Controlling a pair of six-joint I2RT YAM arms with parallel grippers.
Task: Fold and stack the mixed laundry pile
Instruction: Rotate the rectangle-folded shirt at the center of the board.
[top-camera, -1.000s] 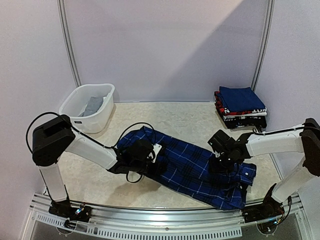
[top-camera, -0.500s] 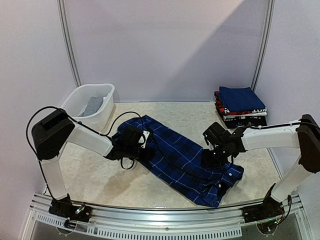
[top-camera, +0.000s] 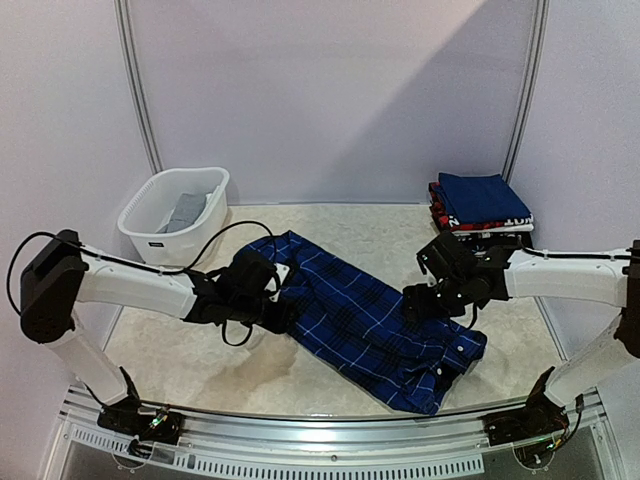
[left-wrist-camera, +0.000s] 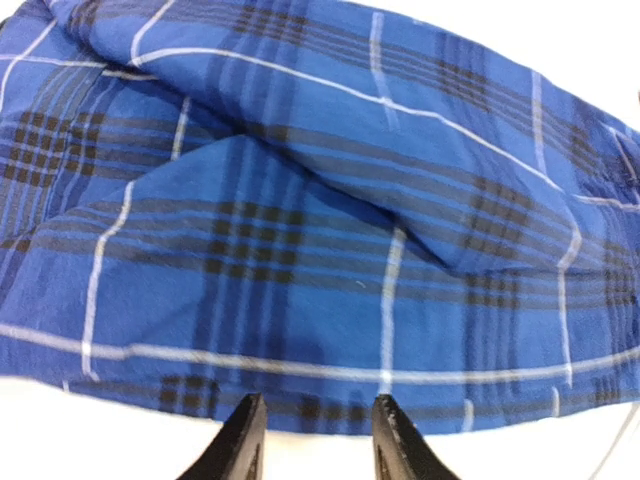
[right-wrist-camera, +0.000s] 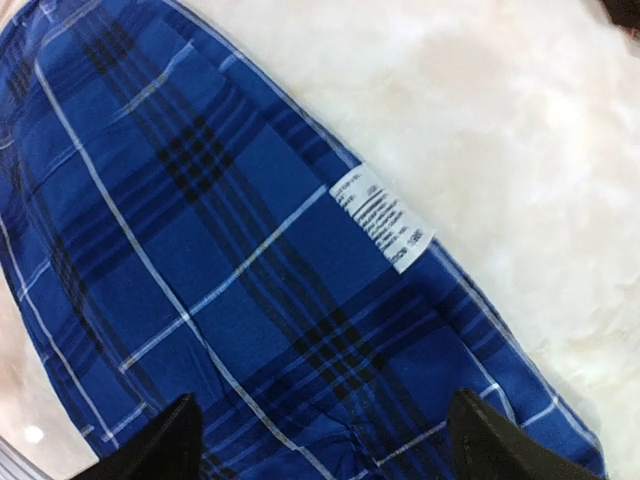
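**Plaid shirt laid out at mid-table, both grippers open at its edges**

The table (top-camera: 170, 350) is taken up across the middle of the top view by the plaid shirt (top-camera: 360, 320). It is spread on a diagonal from centre-left down to lower right, and it is judged to have been laid out this way so that it can be flattened and folded. Its lower-right end is seen bunched and doubled over, so no clean fold is counted as made yet. The white basket (top-camera: 190, 245) is placed at the upper left with a grey garment (top-camera: 185, 212) inside it, presumably waiting its turn. A stack of folded clothes (top-camera: 482, 215) is set at the upper right, well apart from the shirt, and is probably where the shirt is meant to go.

The left gripper (top-camera: 283, 312) is held low at the shirt's left edge. In its wrist view the left gripper (left-wrist-camera: 318, 410) is seen with its jaws a little apart and nothing clamped. The hem is crossed just at the fingertips, with the cloth spread upward through the rest of the frame.

The right gripper (top-camera: 415, 305) is held over the shirt's right part. In its wrist view the jaws of the right gripper (right-wrist-camera: 322, 400) are spread wide — plaid is seen under the gap, none of it pinched. A white label (right-wrist-camera: 382, 217) is sewn near the cloth's edge, right of centre.
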